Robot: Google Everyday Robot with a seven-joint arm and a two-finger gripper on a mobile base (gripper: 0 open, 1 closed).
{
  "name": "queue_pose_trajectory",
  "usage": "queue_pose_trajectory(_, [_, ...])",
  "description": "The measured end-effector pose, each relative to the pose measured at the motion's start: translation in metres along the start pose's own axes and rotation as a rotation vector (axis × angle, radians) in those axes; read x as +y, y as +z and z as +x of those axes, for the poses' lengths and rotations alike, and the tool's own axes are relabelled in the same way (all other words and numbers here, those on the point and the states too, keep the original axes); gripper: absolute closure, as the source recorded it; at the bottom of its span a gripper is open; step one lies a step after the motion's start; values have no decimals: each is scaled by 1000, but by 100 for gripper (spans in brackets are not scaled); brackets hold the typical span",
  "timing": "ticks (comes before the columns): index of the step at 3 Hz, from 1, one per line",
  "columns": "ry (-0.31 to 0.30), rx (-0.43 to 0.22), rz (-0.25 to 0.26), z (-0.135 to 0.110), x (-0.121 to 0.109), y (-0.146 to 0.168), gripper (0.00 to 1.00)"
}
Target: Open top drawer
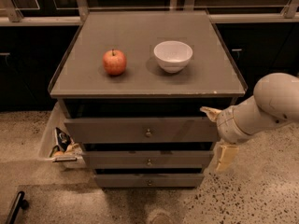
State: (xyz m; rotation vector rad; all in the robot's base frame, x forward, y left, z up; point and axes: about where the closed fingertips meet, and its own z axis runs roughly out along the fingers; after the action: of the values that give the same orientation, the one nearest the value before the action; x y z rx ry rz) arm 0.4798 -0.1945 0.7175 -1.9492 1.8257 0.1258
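The top drawer (117,130) is the widest grey front under the cabinet top, with a small round knob (148,133) at its centre. Its front stands a little forward of the cabinet, with a dark gap above it. My gripper (216,134) is at the drawer's right end, at the same height as the front. It is open: one pale finger (209,112) points left near the drawer's top right corner, and the other (225,157) hangs down beside the middle drawer. It holds nothing.
Two narrower drawers (148,160) (149,180) sit below. A red apple (114,62) and a white bowl (173,56) stand on the cabinet top (84,80). A bin with packets (60,146) stands on the floor to the left. Dark cabinets line the back.
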Motion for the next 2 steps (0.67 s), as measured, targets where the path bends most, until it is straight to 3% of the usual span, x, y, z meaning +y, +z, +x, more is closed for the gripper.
queue_pose_trajectory(2, [-50,30,7,25,-20,39,0])
